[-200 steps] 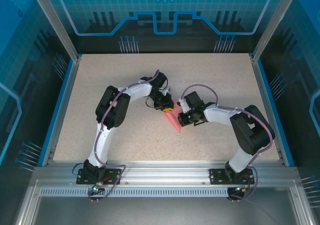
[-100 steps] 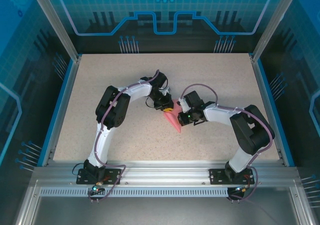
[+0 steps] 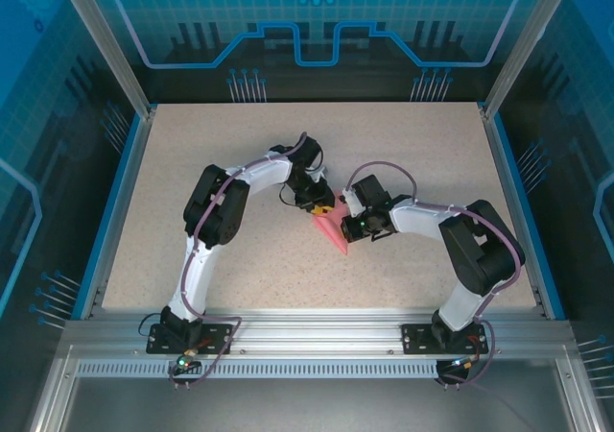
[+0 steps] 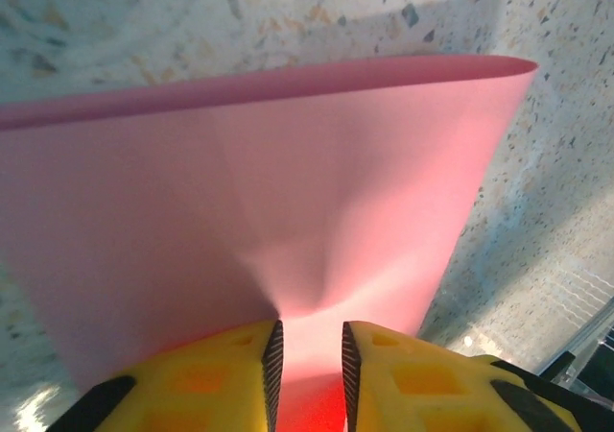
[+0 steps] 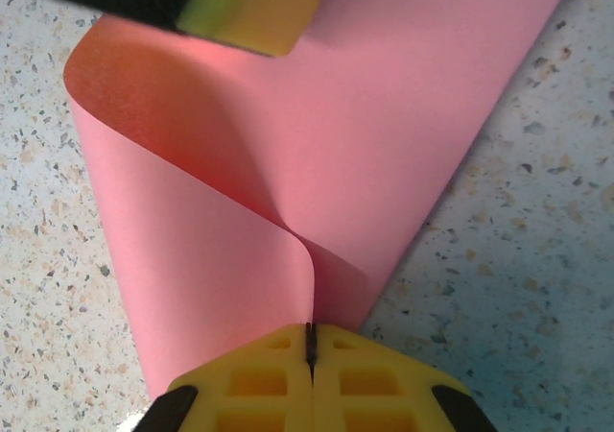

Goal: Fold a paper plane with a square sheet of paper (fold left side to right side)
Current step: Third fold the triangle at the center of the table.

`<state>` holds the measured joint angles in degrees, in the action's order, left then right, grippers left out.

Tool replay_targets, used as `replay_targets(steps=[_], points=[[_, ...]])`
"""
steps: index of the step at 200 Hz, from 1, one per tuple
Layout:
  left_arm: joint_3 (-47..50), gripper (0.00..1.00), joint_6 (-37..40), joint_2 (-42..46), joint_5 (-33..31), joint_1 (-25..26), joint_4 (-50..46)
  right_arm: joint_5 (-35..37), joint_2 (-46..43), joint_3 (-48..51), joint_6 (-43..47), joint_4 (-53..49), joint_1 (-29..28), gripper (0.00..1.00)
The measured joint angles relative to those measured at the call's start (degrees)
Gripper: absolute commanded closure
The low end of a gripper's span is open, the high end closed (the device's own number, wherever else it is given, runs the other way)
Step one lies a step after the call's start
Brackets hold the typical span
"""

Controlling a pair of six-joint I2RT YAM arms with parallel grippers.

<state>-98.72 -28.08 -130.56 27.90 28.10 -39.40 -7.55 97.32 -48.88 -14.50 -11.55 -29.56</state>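
Where the paper lies: the thin salmon-pink sheet of paper [image 3: 333, 232] sits near the middle of the speckled beige counter [image 3: 192, 163], between the two hands, and from above reads as a narrow wedge with its tip toward the near edge.
Paper shape: part of the sheet [image 5: 317, 144] is lifted and curled over itself in a soft, rounded bend rather than pressed flat. The lower layer lies on the counter [image 5: 518, 259].
Left hand: the left hand [image 3: 324, 204] is at the far end of the sheet. In its own wrist view the yellow fingers of the left hand [image 4: 309, 341] stand a narrow gap apart with the sheet [image 4: 288, 182] running in between them. Creases fan out from that spot, but it is not pinched there.
Right hand: the right hand [image 3: 348, 227] meets the sheet from the right side. In its wrist view the yellow fingers of the right hand [image 5: 310, 341] are pressed together on a thin raised edge of the paper.
Hands together: they are close, facing each other across the sheet. One yellow finger [image 5: 254, 10] of the left hand shows above the curl in the right wrist view.
Counter: bare speckled surface [image 4: 144, 19] surrounds the paper.
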Motion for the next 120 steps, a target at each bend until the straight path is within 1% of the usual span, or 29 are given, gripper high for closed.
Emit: replay_targets(steps=[32,58,88,103,120], points=[[-3.5,0.69,1.27,0.48,-1.07,-1.75,-2.36,-0.13,0.11,-0.26,0.83,-0.42,0.0,1.0],[-3.06,0.75,1.84,3.8,-1.79,-3.19,-2.75,-0.15,0.22,-0.39,1.42,-0.57,0.0,1.0],[3.96,0.82,2.91,11.78,-0.98,-3.61,-0.5,-0.15,0.44,-0.76,1.64,-1.03,0.0,1.0],[9.03,0.84,2.97,15.69,1.2,-3.39,1.25,-0.2,0.61,-1.07,1.88,-1.4,0.0,1.0],[13.4,0.85,2.95,17.79,3.96,-2.78,3.34,-0.2,0.79,-1.4,2.08,-1.84,0.0,1.0]])
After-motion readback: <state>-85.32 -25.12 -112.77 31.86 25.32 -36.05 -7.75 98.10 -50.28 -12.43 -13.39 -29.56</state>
